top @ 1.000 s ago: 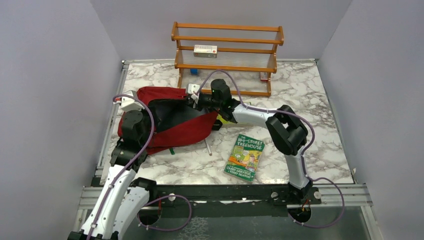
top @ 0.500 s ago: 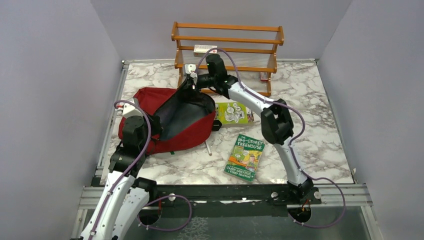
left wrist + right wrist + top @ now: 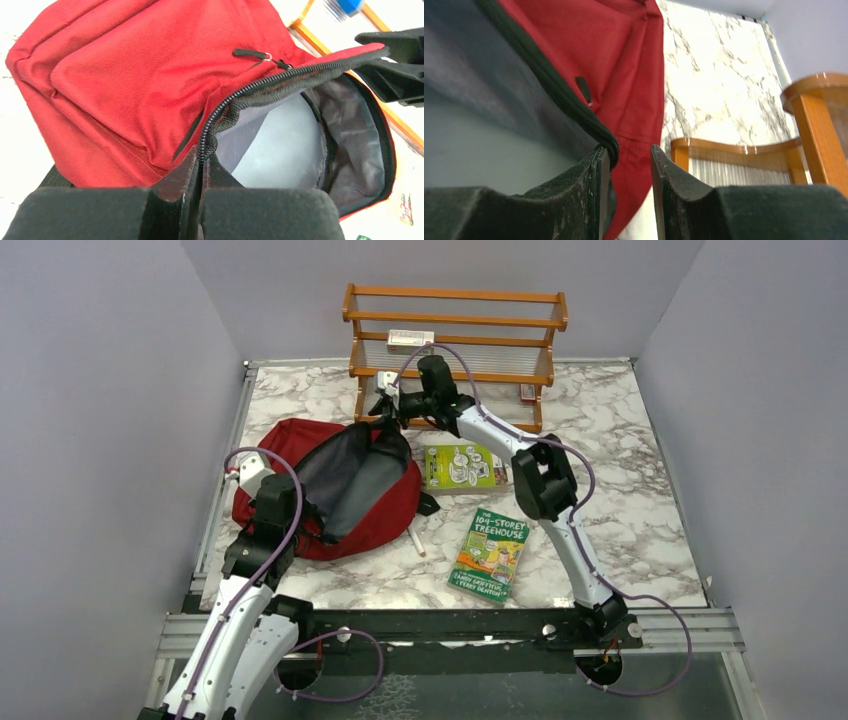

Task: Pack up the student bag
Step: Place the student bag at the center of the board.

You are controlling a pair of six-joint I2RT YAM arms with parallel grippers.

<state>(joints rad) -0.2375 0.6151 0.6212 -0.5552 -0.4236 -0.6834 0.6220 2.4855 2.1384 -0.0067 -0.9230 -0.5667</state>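
The dark red student bag [image 3: 385,515] lies at the left of the table, its main zipper open and the grey lining [image 3: 345,475] showing. My left gripper [image 3: 300,512] is shut on the near zipper rim of the opening [image 3: 202,157]. My right gripper [image 3: 386,412] is at the far rim by the shelf. In the right wrist view its jaws [image 3: 629,150] stand apart, and the black rim [image 3: 574,107] rests on the tip of the left finger. A yellow-green book [image 3: 460,467] and a green "104-Storey Treehouse" book [image 3: 490,552] lie flat to the right of the bag.
A wooden shelf [image 3: 455,372] stands at the back, just behind my right gripper. It holds a small white box [image 3: 411,338], a blue item [image 3: 388,383] and a small red item [image 3: 527,392]. A white pen [image 3: 416,540] lies by the bag's near right edge.
My right gripper moved back toward the shelf with the far rim, spreading the opening and uncovering the yellow-green book. The bag stayed in about the same place. The left gripper kept its hold.
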